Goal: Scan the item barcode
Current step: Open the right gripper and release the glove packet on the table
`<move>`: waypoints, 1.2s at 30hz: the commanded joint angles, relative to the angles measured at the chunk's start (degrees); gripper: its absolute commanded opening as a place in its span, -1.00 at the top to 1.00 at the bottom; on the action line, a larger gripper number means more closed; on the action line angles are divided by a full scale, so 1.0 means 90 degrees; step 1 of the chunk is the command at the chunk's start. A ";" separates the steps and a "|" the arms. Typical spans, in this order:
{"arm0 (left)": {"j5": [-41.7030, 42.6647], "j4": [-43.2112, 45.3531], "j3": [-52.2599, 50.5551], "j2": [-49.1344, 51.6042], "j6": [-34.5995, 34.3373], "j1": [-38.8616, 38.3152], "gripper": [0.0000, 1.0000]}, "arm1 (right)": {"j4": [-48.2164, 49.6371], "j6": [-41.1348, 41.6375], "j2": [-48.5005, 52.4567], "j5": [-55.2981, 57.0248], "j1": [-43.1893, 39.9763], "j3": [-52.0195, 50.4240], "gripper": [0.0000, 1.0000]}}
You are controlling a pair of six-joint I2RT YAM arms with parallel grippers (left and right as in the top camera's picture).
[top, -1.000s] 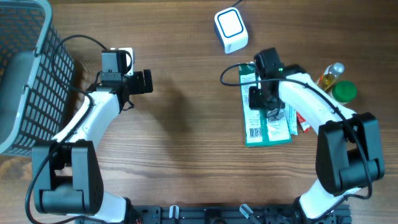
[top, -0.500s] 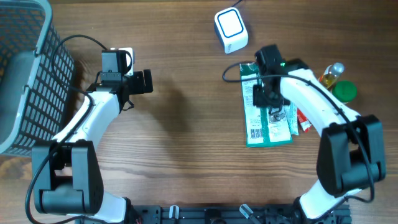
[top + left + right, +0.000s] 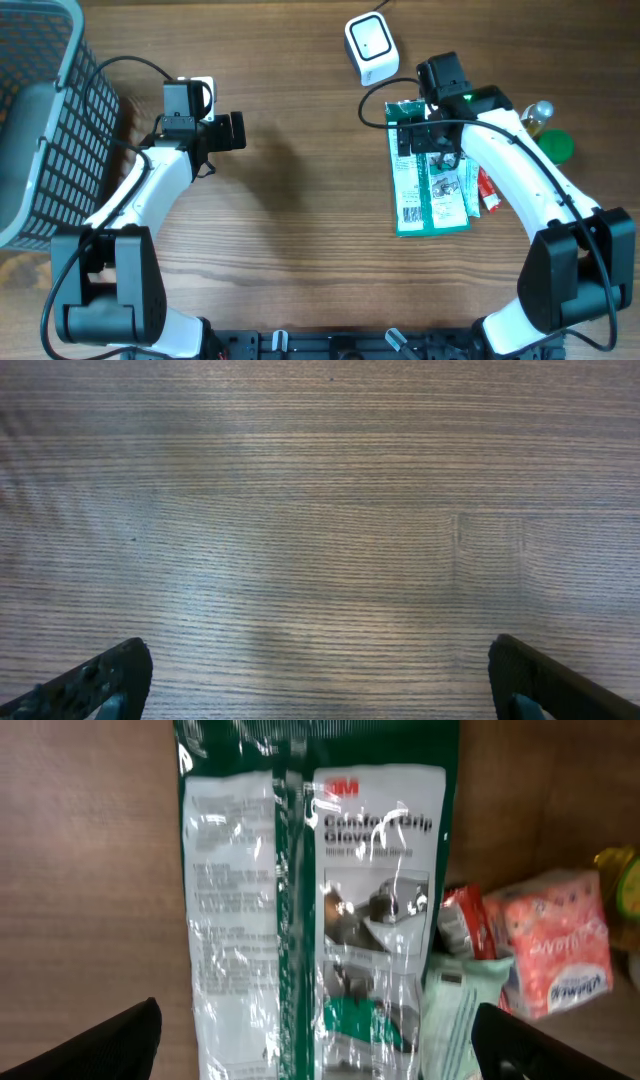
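The glove package (image 3: 432,195) lies flat on the right side of the wooden table (image 3: 300,250), its barcode end (a white panel with black bars) toward the robot's base. The right gripper (image 3: 432,138) is over the package's far end with its 2 fingers (image 3: 115,1038) spread wide, holding nothing. The white scanner (image 3: 371,46) sits just beyond the package, apart from it. Along the package's right edge are a red packet (image 3: 462,920), a pink tissue pack (image 3: 552,942) and a pale green packet (image 3: 458,1012). The left gripper (image 3: 232,131) hangs over bare wood, well apart from the package, its fingers (image 3: 105,678) also wide and empty. A wire basket (image 3: 60,120) stands at the left edge.
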 commanded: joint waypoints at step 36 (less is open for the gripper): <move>-0.0039 0.0015 0.0002 -0.0061 0.0095 -0.0005 -1.00 | 0.1100 -0.0053 -0.2798 0.0102 0.0019 0.0083 -0.99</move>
